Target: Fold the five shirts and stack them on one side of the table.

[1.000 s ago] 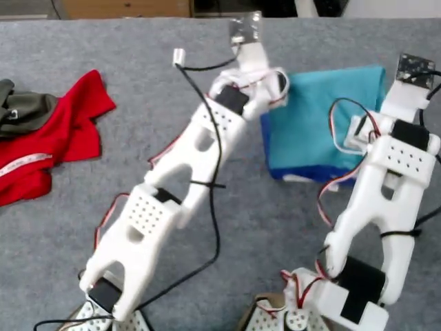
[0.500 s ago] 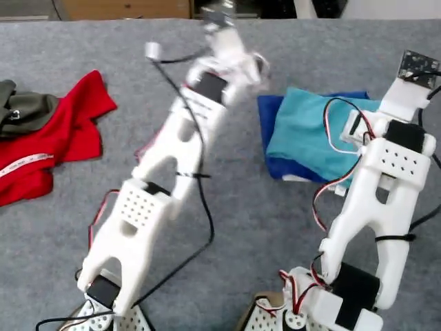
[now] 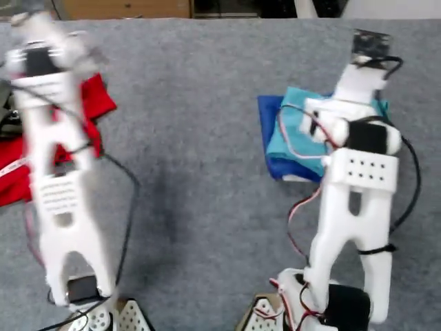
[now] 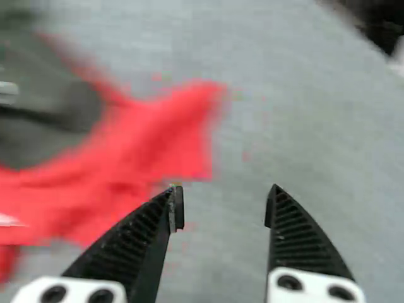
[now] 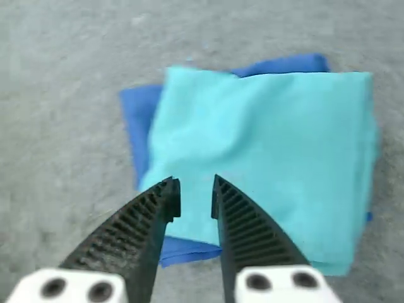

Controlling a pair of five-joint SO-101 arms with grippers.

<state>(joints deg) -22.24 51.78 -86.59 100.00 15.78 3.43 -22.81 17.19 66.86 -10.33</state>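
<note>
A folded teal shirt lies on a folded blue shirt, right of the table's middle; both show as a stack, teal on blue. My right gripper hovers over the teal shirt's near edge, narrowly open with nothing in it. The right arm covers part of the stack. A crumpled red shirt lies at the far left, with a dark olive shirt beside it. My left gripper hangs open above the red shirt's edge, holding nothing.
Grey felt table stretches bare between the red shirt and the stack. The left arm stands over the red shirt at the table's left edge. Both arm bases sit at the near edge.
The left arm swung from the stack across to the far left, over the red shirt. The teal shirt now lies smaller on the blue one. The right arm shifted left over the stack.
</note>
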